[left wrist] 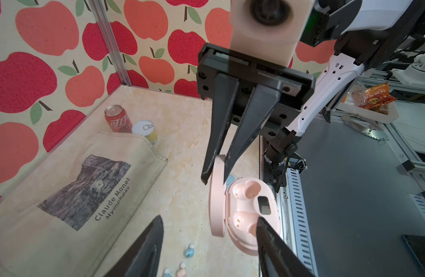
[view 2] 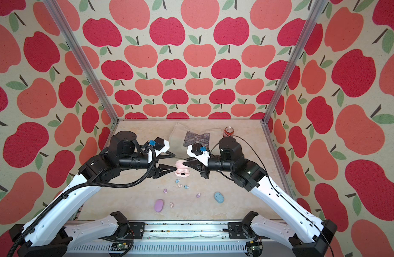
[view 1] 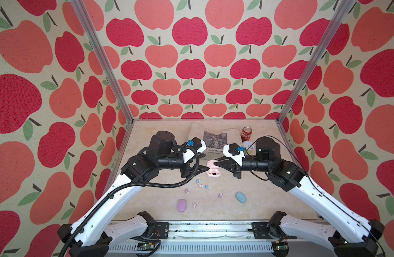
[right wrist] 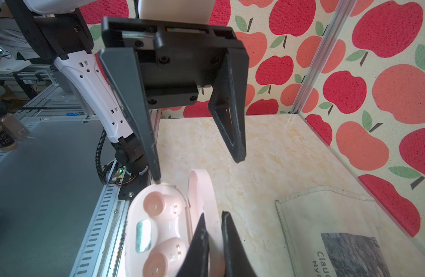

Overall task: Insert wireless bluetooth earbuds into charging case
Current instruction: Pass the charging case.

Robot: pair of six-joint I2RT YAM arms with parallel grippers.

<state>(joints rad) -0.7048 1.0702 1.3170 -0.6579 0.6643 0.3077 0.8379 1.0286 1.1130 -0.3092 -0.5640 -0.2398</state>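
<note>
A pink charging case [view 1: 214, 174] is held open above mid-table with both sockets empty [right wrist: 158, 211]. Its lid [left wrist: 217, 191] stands upright, and my right gripper [right wrist: 213, 214] is shut on it, as both top views show [view 2: 184, 164]. My left gripper [left wrist: 209, 218] is open beside the case. One of its fingertips [right wrist: 157, 178] is at the base's rim, the other is off behind the lid. Several earbuds lie loose nearer the front: light blue [view 1: 198, 180], pale pink [view 1: 200, 185], lilac [view 1: 186, 191] and others. Three of them show by the left jaws [left wrist: 189, 251].
A shut lilac case [view 1: 181, 205] and a shut blue case [view 1: 241, 197] lie toward the front. A cream tote bag [view 1: 210, 135] with a printed picture lies at the back. A red can [view 1: 246, 133] and a yellow can [left wrist: 146, 130] stand beside it.
</note>
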